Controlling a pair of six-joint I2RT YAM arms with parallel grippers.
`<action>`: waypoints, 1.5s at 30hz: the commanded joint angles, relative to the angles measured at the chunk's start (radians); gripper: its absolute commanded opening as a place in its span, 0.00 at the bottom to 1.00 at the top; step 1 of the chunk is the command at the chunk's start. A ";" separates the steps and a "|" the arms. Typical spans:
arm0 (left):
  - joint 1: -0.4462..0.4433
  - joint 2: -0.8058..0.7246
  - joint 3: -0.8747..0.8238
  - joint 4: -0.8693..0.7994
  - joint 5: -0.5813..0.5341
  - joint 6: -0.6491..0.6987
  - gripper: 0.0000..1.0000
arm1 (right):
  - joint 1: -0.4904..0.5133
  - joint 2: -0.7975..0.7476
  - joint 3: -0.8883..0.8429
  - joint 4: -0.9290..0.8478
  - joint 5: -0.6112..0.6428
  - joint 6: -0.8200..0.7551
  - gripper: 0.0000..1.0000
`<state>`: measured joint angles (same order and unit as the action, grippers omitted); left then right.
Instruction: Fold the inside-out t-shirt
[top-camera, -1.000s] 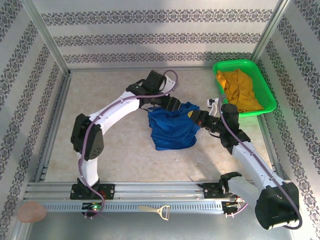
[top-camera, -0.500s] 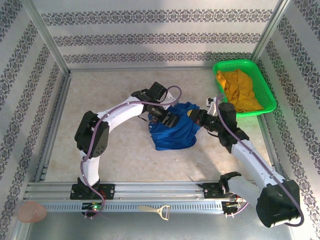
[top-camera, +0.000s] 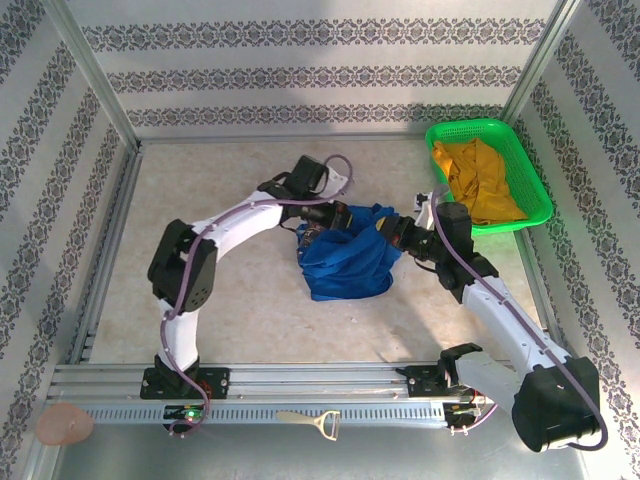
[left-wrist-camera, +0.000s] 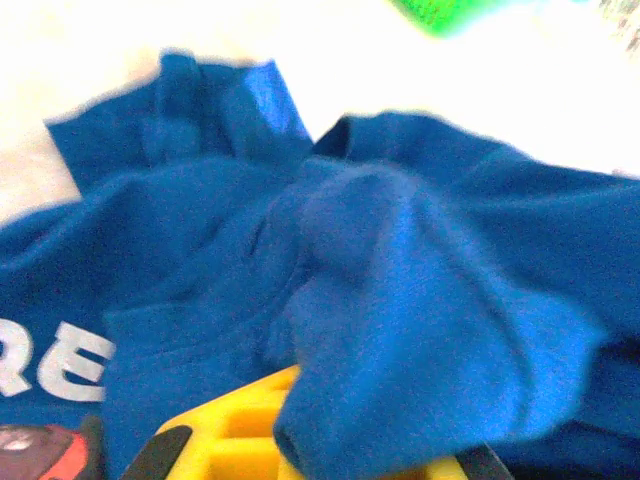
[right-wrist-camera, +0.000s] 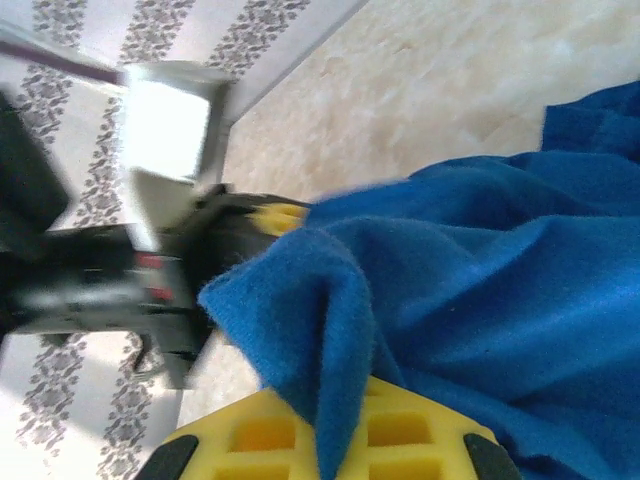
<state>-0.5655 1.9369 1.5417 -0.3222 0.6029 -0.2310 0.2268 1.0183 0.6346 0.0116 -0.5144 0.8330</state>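
The inside-out t-shirt (top-camera: 347, 262) is found bunched mid-worktop (top-camera: 230, 295) between the arms, stretched crosswise, its left end pinched in the closed left pincer (top-camera: 316, 227) and its right end gripped by the closed right pincer (top-camera: 393, 236).

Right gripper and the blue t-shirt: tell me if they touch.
Touching. The right wrist view shows a fold of the blue t-shirt clamped in the shut right gripper, draped over its yellow body.

Royal-blue t-shirt (top-camera: 345, 258) with white lettering (left-wrist-camera: 60, 372), possibly "RE"; mustard-yellow garment (top-camera: 480, 180) in green basket (top-camera: 470, 127) at the mottled beige table's (top-camera: 200, 190) far right corner; back wall (top-camera: 300, 70) white with 3 grey floral bands
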 joint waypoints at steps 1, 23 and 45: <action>0.075 -0.144 -0.075 0.301 0.168 -0.239 0.00 | -0.012 0.016 -0.039 0.019 0.073 0.002 0.00; 0.103 -0.145 -0.141 0.703 0.283 -0.663 0.00 | 0.032 0.050 0.281 -0.371 0.216 -0.246 0.81; 0.100 -0.121 -0.078 0.620 0.270 -0.655 0.00 | 0.097 0.420 0.484 -0.313 0.199 -0.368 0.00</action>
<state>-0.4637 1.8080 1.4300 0.3130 0.8852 -0.8982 0.3634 1.4837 1.1213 -0.3260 -0.2630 0.4500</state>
